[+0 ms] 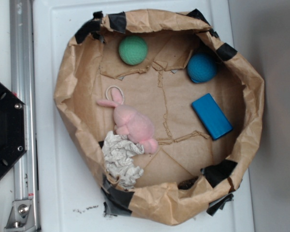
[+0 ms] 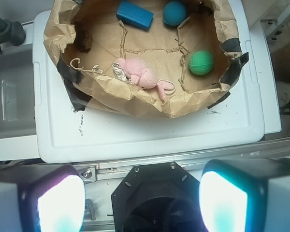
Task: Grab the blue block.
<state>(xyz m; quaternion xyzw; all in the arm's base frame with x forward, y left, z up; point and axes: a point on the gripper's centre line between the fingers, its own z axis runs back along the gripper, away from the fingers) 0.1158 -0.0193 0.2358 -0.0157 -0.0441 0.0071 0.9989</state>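
The blue block (image 1: 211,116) is found lying flat against the paper nest's (image 1: 251,96) side wall, just past the teal ball (image 1: 201,67), its top left exposed for gripping. The gripper (image 2: 135,200) is held released, fingers wide apart, well back above the robot base (image 1: 5,130).

We see a white counter (image 1: 63,193); a crumpled brown paper nest (image 1: 251,96), patched with black tape, sits on a white plastic lid on it.

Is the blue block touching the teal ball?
No. In the exterior view the blue block lies apart from the teal ball, with bare brown paper between them.
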